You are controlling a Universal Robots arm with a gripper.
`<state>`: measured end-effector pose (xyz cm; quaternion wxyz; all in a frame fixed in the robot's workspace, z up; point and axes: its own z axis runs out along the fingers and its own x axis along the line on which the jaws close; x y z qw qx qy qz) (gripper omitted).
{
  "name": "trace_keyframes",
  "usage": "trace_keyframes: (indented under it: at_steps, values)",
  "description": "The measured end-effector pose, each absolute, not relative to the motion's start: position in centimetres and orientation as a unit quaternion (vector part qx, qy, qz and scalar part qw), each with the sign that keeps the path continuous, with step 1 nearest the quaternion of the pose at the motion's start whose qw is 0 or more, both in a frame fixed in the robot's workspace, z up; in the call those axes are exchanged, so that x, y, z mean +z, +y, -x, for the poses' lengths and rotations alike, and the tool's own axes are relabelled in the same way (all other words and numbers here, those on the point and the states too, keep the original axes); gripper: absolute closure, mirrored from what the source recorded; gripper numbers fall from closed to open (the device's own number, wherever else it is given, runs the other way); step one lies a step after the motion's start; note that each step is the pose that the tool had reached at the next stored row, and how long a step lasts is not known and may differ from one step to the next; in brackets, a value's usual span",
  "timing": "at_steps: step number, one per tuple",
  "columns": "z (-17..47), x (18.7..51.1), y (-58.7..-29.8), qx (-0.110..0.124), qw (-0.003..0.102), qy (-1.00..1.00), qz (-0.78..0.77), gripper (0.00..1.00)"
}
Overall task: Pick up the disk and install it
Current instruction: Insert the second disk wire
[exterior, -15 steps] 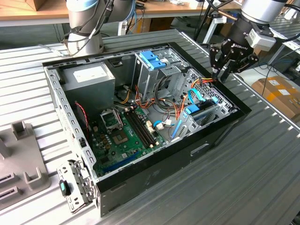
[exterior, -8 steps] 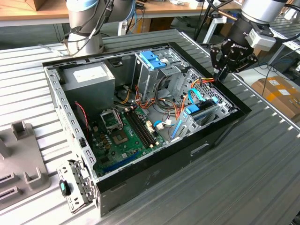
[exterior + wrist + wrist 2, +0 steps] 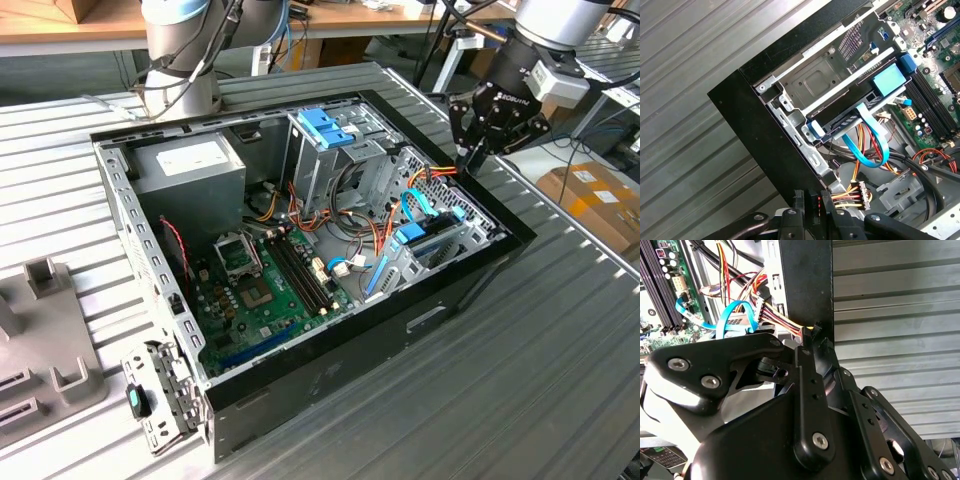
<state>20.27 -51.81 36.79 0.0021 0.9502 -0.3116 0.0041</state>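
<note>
Disk [image 3: 432, 238] sits in the drive bay at the corner of the open computer case [image 3: 330, 385], toward the exterior view's right. It lies flat in the slot, with its dark body between bright blue side rails. In the first wrist view the disk [image 3: 847, 121] runs along the bay's metal frame, with a blue rail end at each end and a pale blue tab on top. A light blue ribbon cable [image 3: 874, 142] loops from its edge down toward the case interior.

End effector [image 3: 470, 160] hangs over the case's rim on the exterior view's right, just beyond the disk and apart from it. Nothing visible in its hold. It is mostly closed. In the first wrist view the end effector [image 3: 812, 201] is at the black case wall, beside a bundle of red, yellow and black wires [image 3: 846, 192]. The second wrist view shows the end effector [image 3: 812, 334] close to the same wires.

Case lies on its side on a ribbed metal tabletop [image 3: 540, 400]. Inside it:
- green motherboard [image 3: 262, 292] at centre
- grey power supply [image 3: 190, 165] at the far left
- tall metal cage with a blue bracket [image 3: 325, 128] on top, far centre
</note>
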Motion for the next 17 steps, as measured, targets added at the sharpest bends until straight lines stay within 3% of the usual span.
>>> trace_keyframes:
  at_steps: [4,5,7,17]
  values:
    - [-20.27,36.80,-51.82,0.004,0.002,-0.312,-0.950,0.73]
    - [-20.27,36.80,-51.82,0.004,0.002,-0.312,-0.950,0.81]
    - [-20.27,36.80,-51.82,0.004,0.002,-0.312,-0.950,0.84]
    - [-20.27,36.84,-51.82,0.004,0.002,-0.312,-0.950,0.84]
